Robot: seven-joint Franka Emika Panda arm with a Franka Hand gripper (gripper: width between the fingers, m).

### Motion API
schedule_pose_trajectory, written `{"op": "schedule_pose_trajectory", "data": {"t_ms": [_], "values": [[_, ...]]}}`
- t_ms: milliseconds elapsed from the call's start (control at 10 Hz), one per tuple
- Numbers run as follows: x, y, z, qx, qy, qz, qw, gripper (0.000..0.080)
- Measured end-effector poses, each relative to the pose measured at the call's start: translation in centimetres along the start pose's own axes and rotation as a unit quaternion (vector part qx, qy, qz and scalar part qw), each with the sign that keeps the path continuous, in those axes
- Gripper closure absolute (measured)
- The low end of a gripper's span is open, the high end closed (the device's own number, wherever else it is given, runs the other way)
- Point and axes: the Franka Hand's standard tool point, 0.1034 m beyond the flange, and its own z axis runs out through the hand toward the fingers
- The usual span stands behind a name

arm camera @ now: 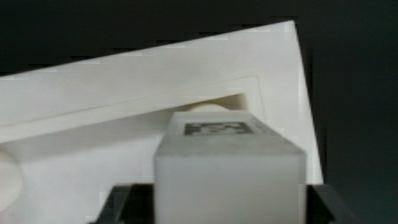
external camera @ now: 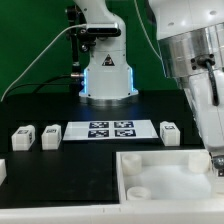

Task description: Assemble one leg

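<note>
In the wrist view my gripper (arm camera: 228, 203) is shut on a leg (arm camera: 221, 160), a white block with a black-and-white tag on a side face. The dark fingers (arm camera: 135, 205) press on both of its sides. The leg is held over a corner of the large white walled tray (arm camera: 107, 100), close to a round boss (arm camera: 210, 104). In the exterior view the gripper (external camera: 214, 162) is low over the tray (external camera: 150, 160) at the exterior view's right edge, and the held leg is hidden there. Three more legs lie on the table: two (external camera: 22, 137) (external camera: 50, 135) on the exterior view's left and one (external camera: 169, 133) on its right.
The marker board (external camera: 110, 130) lies between the loose legs, behind the tray. The robot base (external camera: 106, 70) stands at the back with cables beside it. A white piece (external camera: 2, 170) shows at the exterior view's left edge.
</note>
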Motion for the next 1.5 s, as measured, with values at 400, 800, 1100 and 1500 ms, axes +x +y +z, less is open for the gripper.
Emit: {"op": "schedule_pose_trajectory", "data": {"t_ms": [400,800,1100,1500], "values": [[-0.9,0.7,0.3,-0.04,0.014,-0.292,0.955,0.0159],[-0.8,0.7,0.3,-0.047,0.01,-0.487,0.872,0.0151],[-1.0,0.2,0.3,-0.067,0.026,-0.65,0.756,0.0151],[-1.0,0.2,0.3,-0.064,0.029,-0.589,0.805,0.051]]}}
